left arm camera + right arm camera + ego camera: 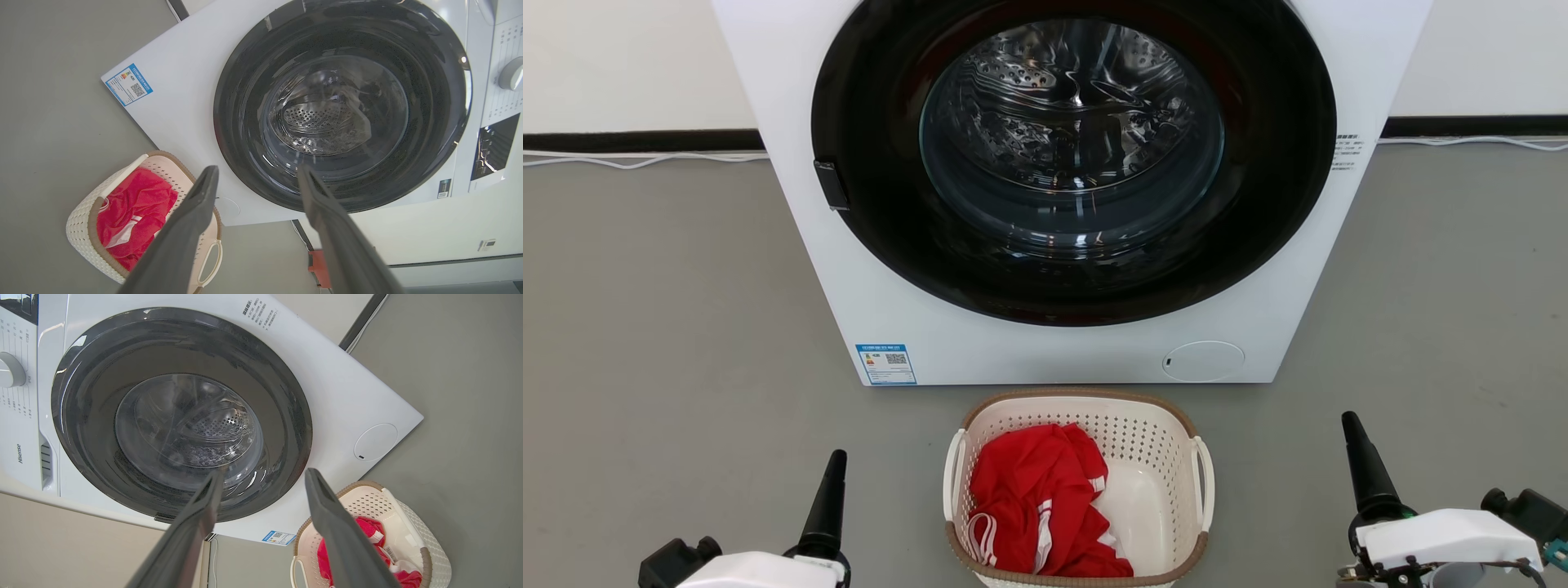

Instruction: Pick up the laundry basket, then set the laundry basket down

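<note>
Basket [1131, 433] on floor [645, 327] just before washer [890, 286], red cloth [1029, 490] inside, maybe a shirt. Left gripper [257, 169], right gripper [264, 473] spread wide, gripping nothing, flanking it, apart.

Grey floor [645, 343] is carrying everything, smooth and bare across most of the head view. White front-loading washing machine [1045, 355] is standing on it at 12 o'clock. Laundry basket [1156, 441] is sitting on it at 6 o'clock, just in front of the machine; touching or not, cannot tell. White cable [645, 161] is lying along the wall base at 10 o'clock, second cable [1494, 141] at 2 o'clock.
</note>
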Controlling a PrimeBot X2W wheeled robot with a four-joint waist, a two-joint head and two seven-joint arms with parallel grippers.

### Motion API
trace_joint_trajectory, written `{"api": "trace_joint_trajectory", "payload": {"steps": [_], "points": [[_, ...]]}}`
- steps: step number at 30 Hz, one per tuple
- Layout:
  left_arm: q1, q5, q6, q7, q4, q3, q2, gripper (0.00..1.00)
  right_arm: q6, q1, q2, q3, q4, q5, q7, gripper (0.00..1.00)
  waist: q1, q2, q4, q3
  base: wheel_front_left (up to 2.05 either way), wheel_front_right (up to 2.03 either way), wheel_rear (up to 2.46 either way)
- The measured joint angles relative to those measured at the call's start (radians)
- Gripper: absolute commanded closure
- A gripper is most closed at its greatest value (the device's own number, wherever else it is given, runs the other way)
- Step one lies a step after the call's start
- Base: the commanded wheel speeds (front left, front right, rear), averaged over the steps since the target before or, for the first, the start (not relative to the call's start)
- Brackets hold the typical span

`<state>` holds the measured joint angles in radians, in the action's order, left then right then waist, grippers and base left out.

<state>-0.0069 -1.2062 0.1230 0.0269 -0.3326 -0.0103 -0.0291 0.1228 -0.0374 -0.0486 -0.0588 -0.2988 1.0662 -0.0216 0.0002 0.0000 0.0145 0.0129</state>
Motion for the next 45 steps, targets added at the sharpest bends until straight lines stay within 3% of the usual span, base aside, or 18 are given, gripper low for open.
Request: {"api": "trace_joint_trajectory", "payload": {"steps": [23, 45], "points": [[-0.008, 0.36, -0.001, 0.063, 0.002, 0.054, -0.003, 0.0, 0.0, -0.012, -0.013, 0.037, -0.046, -0.325, -0.063, 0.0, 0.0, 0.0, 0.01, -0.007, 0.0, 0.0, 0.0], [-0.055, 0.621, -0.001, 0.12, -0.011, 0.082, -0.006, 0.0, 0.0, -0.098, -0.038, 0.1, -0.105, -0.586, -0.124, 0.0, -0.0001, 0.0, 0.023, 0.039, 0.0, 0.0, 0.0]]}}
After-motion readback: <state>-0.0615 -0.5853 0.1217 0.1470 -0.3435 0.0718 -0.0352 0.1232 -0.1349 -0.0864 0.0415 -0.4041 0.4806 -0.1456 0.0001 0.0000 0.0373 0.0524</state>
